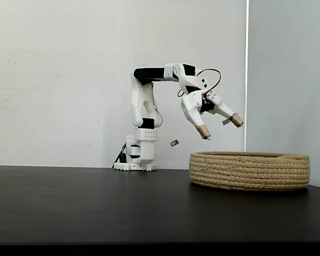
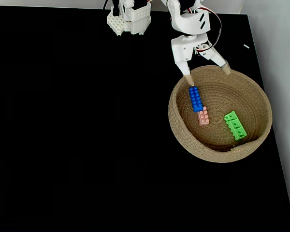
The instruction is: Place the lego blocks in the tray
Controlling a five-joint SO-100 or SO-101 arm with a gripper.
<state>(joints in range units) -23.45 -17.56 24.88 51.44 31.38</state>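
- The table is black and lies well below my fingers; my white arm stands bolted at its far edge in the side-on fixed view.
- The tray is a round basket of coiled tan rope, sitting on the table under my fingers, which hang above its rim without touching it.
- My gripper is spread wide and holds nothing; both tan fingertips point down toward the tray.
- The blue brick lies inside the tray, one end just below my nearer fingertip in the fixed view from above.
- The green brick lies inside the tray too, farther from my fingers, toward the opposite wall.
- The pink brick touches the blue brick's far end.
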